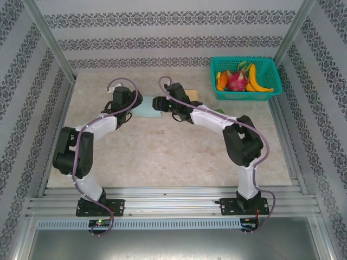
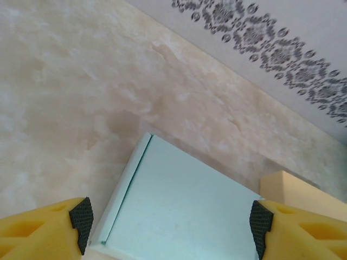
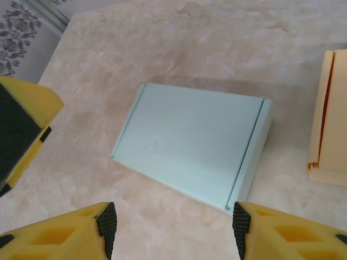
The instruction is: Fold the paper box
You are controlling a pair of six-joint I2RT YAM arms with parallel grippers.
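**BOX POSITION RELATIVE TO BOTH CLAWS**

**Location of the work item.** The paper box (image 1: 147,112) lies flat on the tabletop (image 1: 162,157), towards the back and roughly central, between the two arm tips. Its lid panel is down and level. Fold lines are visible near both short ends in the right wrist view. By appearance the folding is largely complete.

**Left claw.** The left claw (image 2: 171,222) is open and holds nothing. It is raised above the tabletop at the left end of the box, with its black pads not around the box. The near left corner of the box only appears beside the left pad in the left wrist view. There is no contact.

**Right claw.** The right claw (image 3: 173,230) is also open and empty. The box (image 3: 190,146) lies ahead of its fingertips (image 3: 107,225), not between them.

**Controlling relation.** In the right wrist view the long axis of the box runs left to right, roughly parallel to the line joining the two right fingertips. The two claws are about equally near, raised at opposite ends of the box. Any pressing or final tuck could therefore be assigned to either arm. Either arm would first have to advance towards the box.

**Caution.** A cream object (image 3: 331,119) of uncertain identity lies near the right end of the box, apart from it. The fruit basket (image 1: 246,95) stands well clear at the back right.
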